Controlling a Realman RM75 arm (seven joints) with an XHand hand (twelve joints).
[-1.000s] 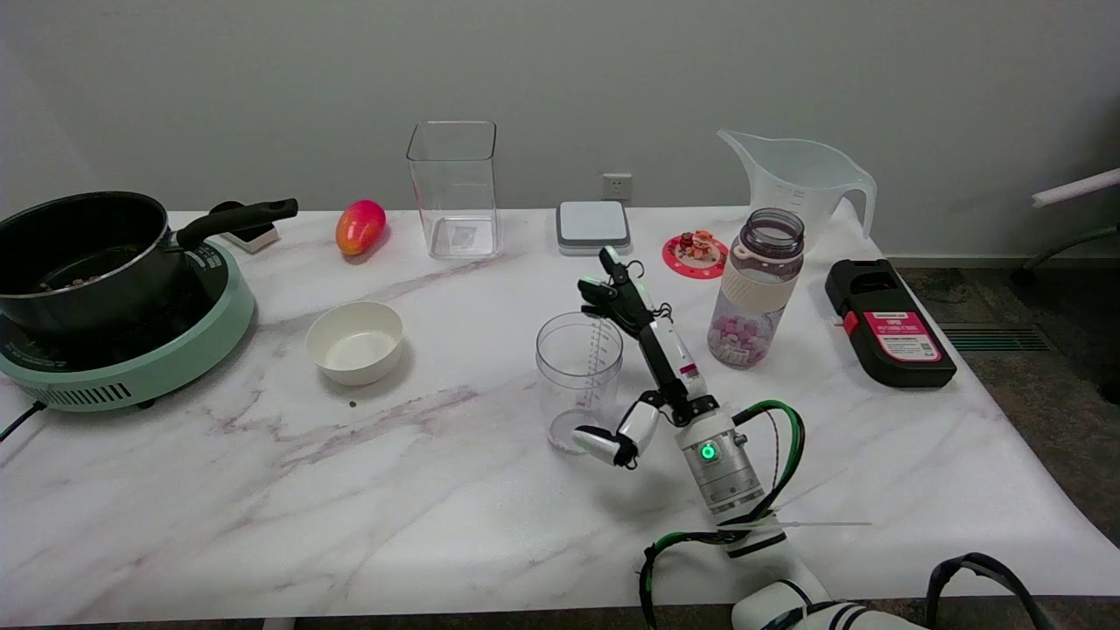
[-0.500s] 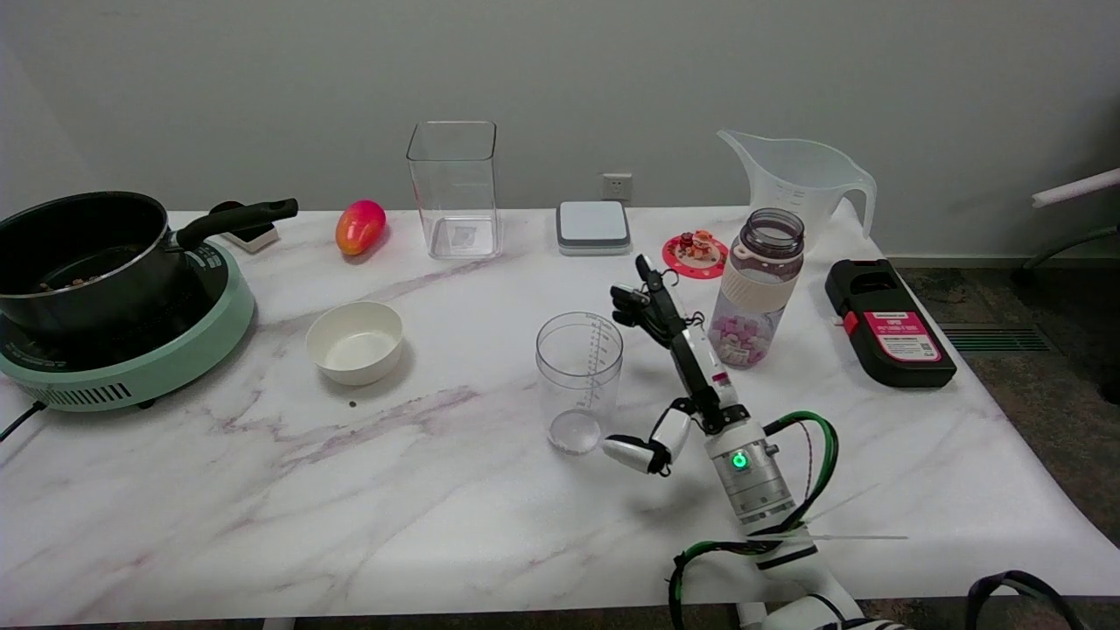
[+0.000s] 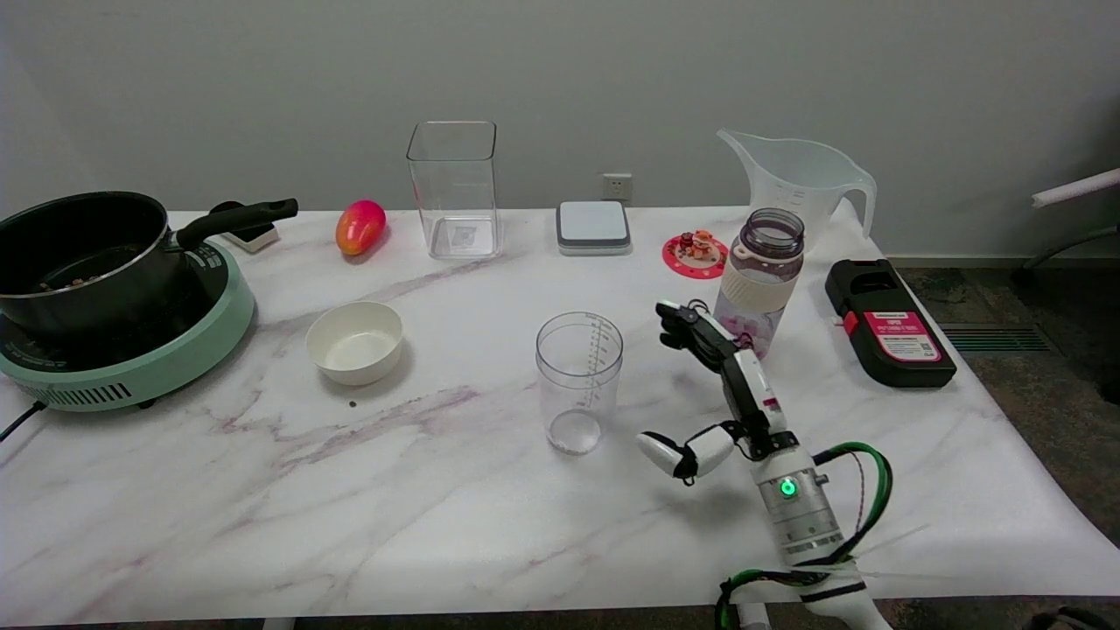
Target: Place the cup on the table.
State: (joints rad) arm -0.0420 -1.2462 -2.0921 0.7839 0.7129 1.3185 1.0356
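On the marble tabletop [image 3: 437,490] your clear cup [image 3: 578,381] stands upright, near the right hand [image 3: 722,398] but apart from it. It looks light, thin-walled and slick; take it mid-wall if needed. Your fingers [image 3: 691,325] are spread, holding nothing.

The table [image 3: 219,490] is showing a smooth, marble-patterned top with a soft sheen. The cup [image 3: 578,381] is appearing as clear, glossy plastic with printed graduations. The jug [image 3: 801,179] is looking like frosted translucent plastic. The bowl [image 3: 354,342] is presenting a matt off-white surface. The pot [image 3: 83,258] is showing dark, matt walls with a metal rim. The right hand [image 3: 717,394] is showing glossy white and black plastic shells.
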